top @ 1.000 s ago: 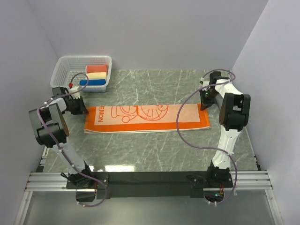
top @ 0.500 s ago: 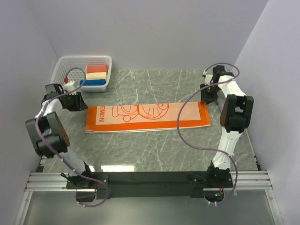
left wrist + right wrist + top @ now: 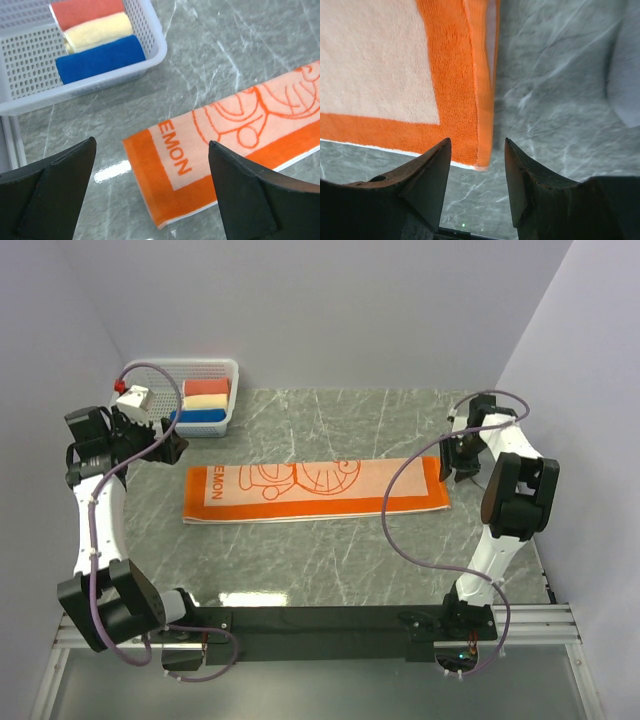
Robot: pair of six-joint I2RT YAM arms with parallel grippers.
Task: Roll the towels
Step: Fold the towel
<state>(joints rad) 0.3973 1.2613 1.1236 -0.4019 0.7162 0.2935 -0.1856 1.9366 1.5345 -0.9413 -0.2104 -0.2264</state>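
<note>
A long orange towel (image 3: 315, 490) with cartoon line drawings lies flat across the middle of the table, folded lengthwise. Its left end (image 3: 165, 190) shows the letters "EMON". Its right end (image 3: 450, 75) has a darker orange border. My left gripper (image 3: 172, 445) hovers up and left of the towel's left end, open wide (image 3: 152, 142), with nothing between its fingers. My right gripper (image 3: 462, 468) hangs just off the towel's right end. It is open (image 3: 477, 142) and its tips straddle the towel's near right corner from above without touching it.
A white plastic basket (image 3: 140, 390) stands at the back left and holds a red, a cream and a blue roll (image 3: 100, 57). Its rim (image 3: 155, 47) is close to my left gripper. Grey walls close in on both sides, the right one near the right arm.
Both grippers have opened and let go of the towel's ends. The left arm has risen and pulled back to the left. The right gripper has shifted right, off the towel's end.
</note>
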